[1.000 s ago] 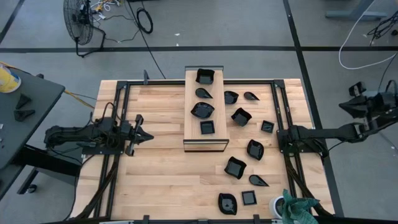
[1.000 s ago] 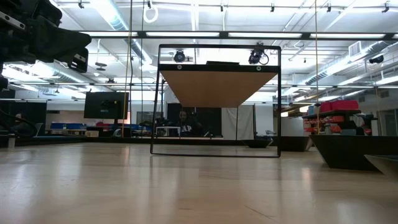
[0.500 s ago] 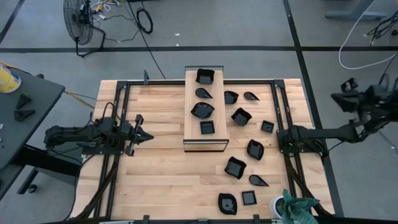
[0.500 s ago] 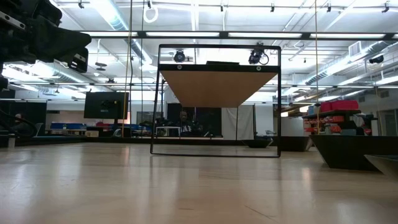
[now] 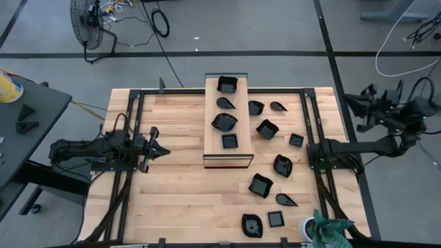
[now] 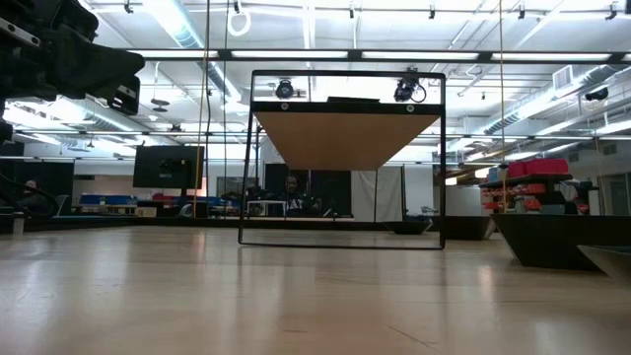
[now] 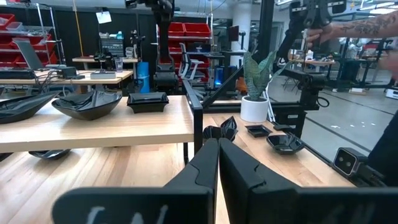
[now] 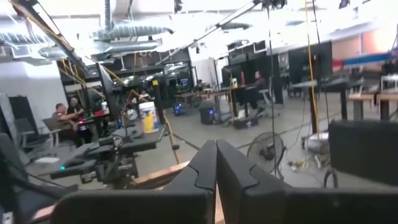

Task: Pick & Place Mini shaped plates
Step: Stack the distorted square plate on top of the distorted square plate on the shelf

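The plates are lying in two groups. Four are sitting on the wooden board (image 5: 227, 122) at the middle of the bench's far edge: a square one (image 5: 227, 84) at the far end, a leaf (image 5: 224, 102), a wavy one (image 5: 224, 122) and a small square (image 5: 230, 141) nearest the board's near end. The loose plates (image 5: 267, 129) are scattered over the right half of the bench (image 5: 172, 200), running from beside the board down toward the near right corner, where a pair (image 5: 252, 225) is lying close to a potted plant (image 5: 324, 227).

All the loose plates are lying on the right arm's side. The nearest to that arm's base are the small square (image 5: 296, 140) and the rounded square (image 5: 282, 165), just inside the right rail. The right end effector (image 5: 358, 105) is not over them, though: it is hanging off the bench past the right edge, raised and pointing back toward the bench, its fingers (image 8: 217, 168) pressed together and holding nothing. From there the plates lie inward and downward, toward the bench's middle.

The left end effector (image 5: 160, 149) is held raised near the left edge, pointing across the bench at the board, fingers (image 7: 214, 168) pressed together and empty. The board is standing between it and most of the loose plates, so it is well apart from them.

By my judgement the right arm is the nearer one for any loose plate, and it needs to swing inward over the right rail, spread its fingers and descend.
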Motion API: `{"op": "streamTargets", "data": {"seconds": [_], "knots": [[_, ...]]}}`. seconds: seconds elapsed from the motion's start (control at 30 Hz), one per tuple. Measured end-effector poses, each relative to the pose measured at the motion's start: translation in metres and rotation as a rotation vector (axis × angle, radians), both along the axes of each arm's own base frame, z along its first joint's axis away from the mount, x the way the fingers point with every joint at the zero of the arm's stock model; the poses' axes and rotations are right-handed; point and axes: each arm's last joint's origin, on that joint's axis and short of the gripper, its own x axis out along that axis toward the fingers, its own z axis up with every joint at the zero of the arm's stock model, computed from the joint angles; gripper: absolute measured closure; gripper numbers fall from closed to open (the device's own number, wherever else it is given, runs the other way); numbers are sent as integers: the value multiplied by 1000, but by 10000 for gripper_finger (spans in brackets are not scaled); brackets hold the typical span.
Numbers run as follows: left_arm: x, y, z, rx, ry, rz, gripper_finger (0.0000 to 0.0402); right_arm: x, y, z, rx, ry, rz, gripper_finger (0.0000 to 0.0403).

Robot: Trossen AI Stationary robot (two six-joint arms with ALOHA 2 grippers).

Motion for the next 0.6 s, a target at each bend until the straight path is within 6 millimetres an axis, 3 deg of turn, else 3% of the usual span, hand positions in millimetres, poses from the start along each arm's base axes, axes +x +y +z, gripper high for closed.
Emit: {"op": "streamTargets", "data": {"seconds": [0.23,0.6], "knots": [[0,0,0,0,0,0,383,26,0,2,-129,80,-27,392],[0,0,0,0,1,0,383,51,1,9,-140,144,-24,392]]}}
